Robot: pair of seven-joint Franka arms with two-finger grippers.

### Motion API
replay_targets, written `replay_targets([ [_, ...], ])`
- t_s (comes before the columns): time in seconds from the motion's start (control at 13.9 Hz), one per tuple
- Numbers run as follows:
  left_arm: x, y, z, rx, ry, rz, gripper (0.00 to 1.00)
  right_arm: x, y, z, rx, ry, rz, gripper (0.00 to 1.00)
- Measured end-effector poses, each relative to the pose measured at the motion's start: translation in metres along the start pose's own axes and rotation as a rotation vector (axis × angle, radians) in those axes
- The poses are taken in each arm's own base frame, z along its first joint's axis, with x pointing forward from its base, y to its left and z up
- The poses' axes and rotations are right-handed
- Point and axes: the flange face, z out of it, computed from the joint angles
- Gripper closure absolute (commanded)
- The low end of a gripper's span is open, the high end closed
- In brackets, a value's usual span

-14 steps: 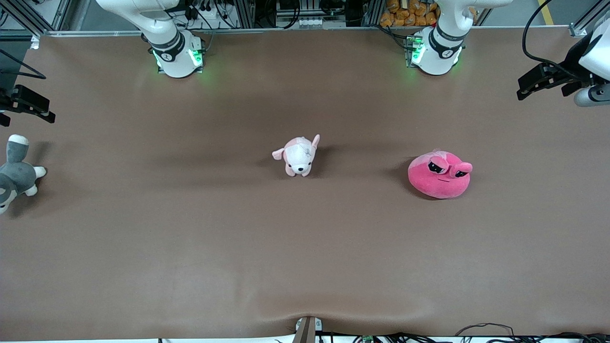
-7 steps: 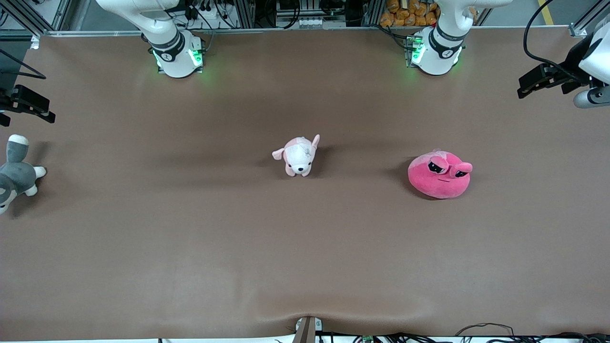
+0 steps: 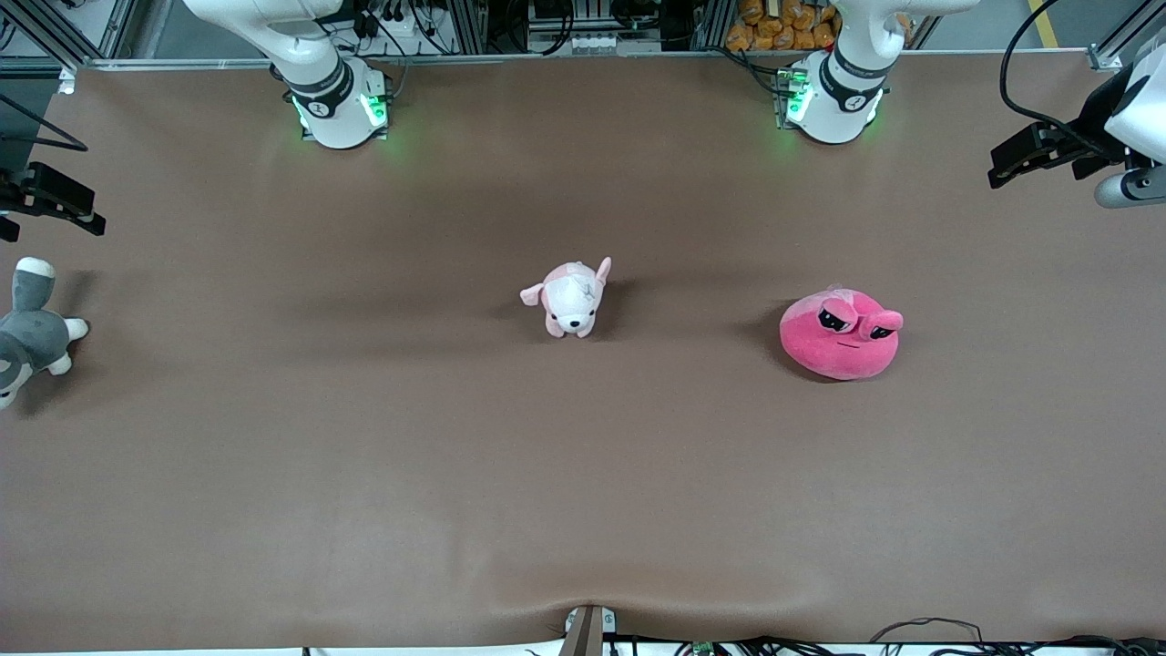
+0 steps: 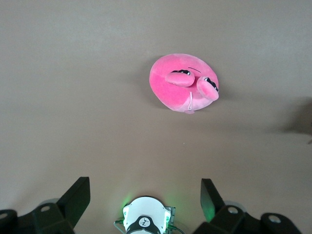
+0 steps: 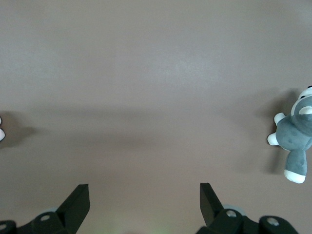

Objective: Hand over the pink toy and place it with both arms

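pink toy [image 3: 840, 334] on table, ungrasped

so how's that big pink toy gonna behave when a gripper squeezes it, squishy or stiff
Probably squishy: the pink toy is a plump plush blob, so it should dent under the open left gripper. It likely weighs little for its bulk. It sits low and flat on the table, so a push would more likely slide it than roll it.

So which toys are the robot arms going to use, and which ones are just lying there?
For the job:
- round hot-pink plush blob with half-lidded black eyes
- left arm's tool, open
- right arm's tool, open

Just lying about:
- small pale pink-and-white puppy plush
- grey-and-white plush animal
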Motion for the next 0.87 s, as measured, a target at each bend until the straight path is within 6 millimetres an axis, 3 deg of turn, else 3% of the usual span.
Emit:
replay_targets([
  [0.87,0.003,-0.014,0.004,-0.002,-0.01,-0.089,0.0,0.0,0.0,0.0,0.0,0.0,0.001,0.0],
])
